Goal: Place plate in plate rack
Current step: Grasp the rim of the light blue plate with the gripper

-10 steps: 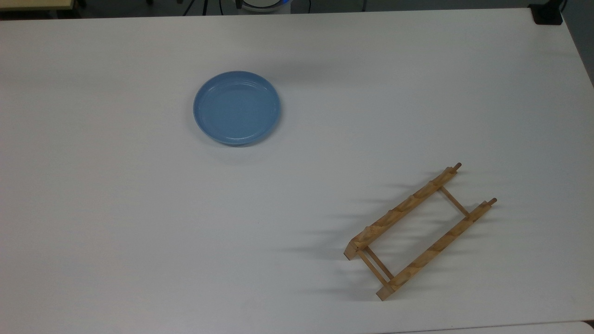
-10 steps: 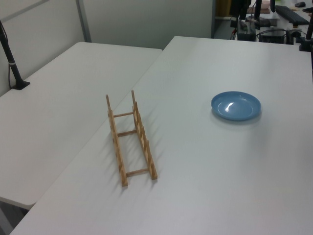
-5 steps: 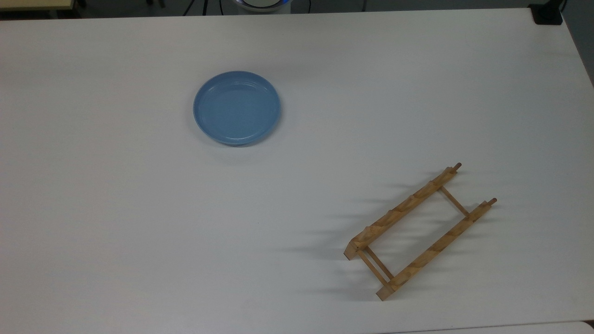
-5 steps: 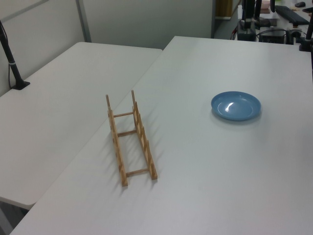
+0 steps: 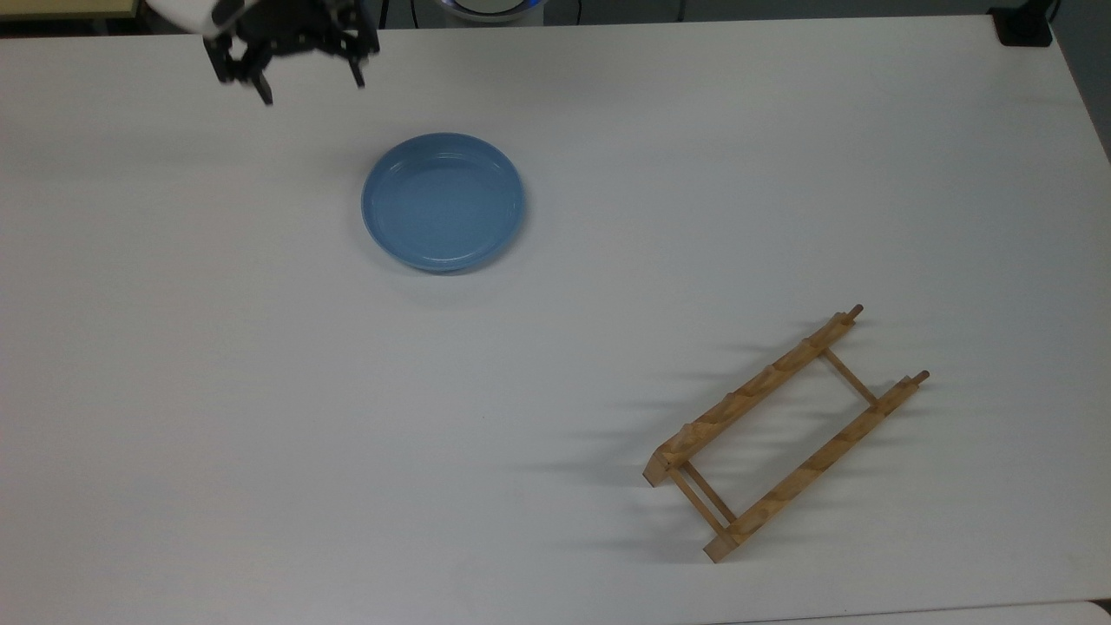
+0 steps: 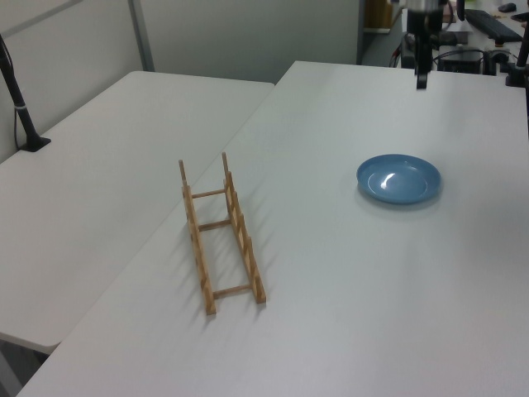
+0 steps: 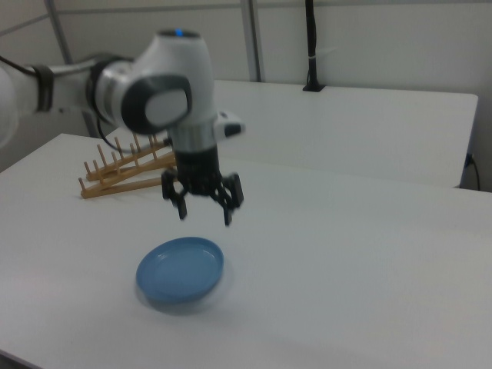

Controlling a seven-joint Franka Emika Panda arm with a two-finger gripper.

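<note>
Below and just beside the spread-fingered, empty end effector (image 7: 204, 206), the plate (image 7: 181, 270) lies flat.

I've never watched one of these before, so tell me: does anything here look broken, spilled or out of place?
Nothing stands out. The plate lies flat and whole on the white table, the plate rack stands upright and apart from it, and the gripper hangs open above the table, holding nothing.

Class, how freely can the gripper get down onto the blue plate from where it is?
Probably freely, yes. The gripper hangs open above the table, off the plate toward the top view's upper left. Nothing lies between them, and the plate rack stands well apart.
</note>
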